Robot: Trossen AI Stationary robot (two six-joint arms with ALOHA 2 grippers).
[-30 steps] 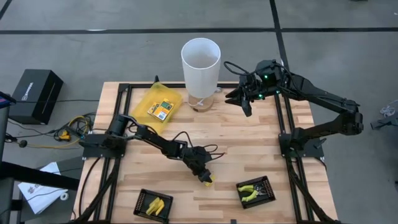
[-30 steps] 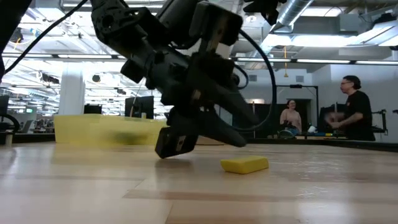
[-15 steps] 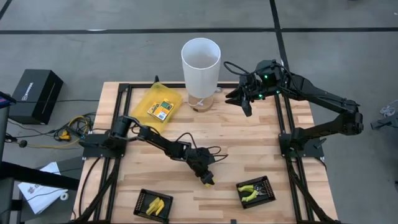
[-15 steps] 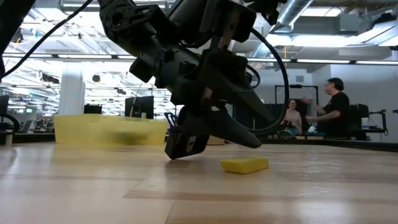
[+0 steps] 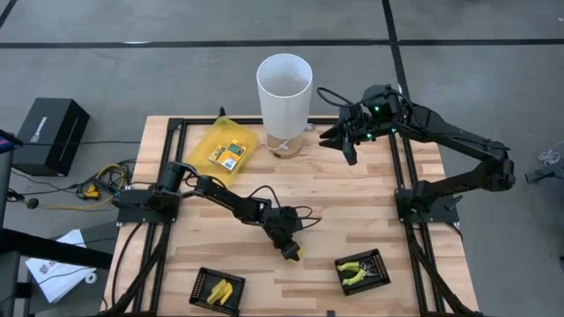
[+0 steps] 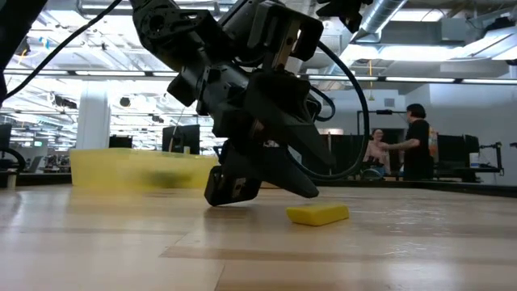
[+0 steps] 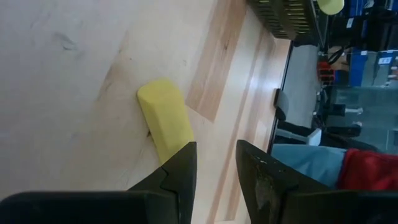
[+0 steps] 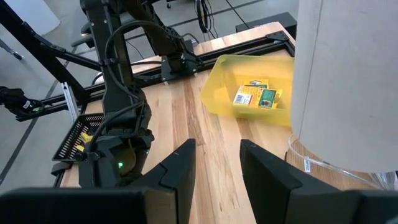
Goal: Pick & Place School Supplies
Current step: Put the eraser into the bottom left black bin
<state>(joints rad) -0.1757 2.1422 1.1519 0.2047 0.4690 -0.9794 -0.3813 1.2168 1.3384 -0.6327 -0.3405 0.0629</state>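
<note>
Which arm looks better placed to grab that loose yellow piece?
Likely the left: the left gripper hangs open right beside the yellow piece; the right gripper waits by the white cup.

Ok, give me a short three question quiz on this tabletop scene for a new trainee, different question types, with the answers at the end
1. True or false: the yellow oblong piece lies on bare wood, outside both black trays.
2. Which gripper is right by that piece? A) left gripper B) right gripper
3. Fill in: the right gripper hangs beside the tall white ____.

Key
1. True. It lies on the table, between the tray with yellow pieces and the tray with the pliers.
2. A. Its fingers stand apart, with the piece off to one side of them.
3. Cylinder.
</note>
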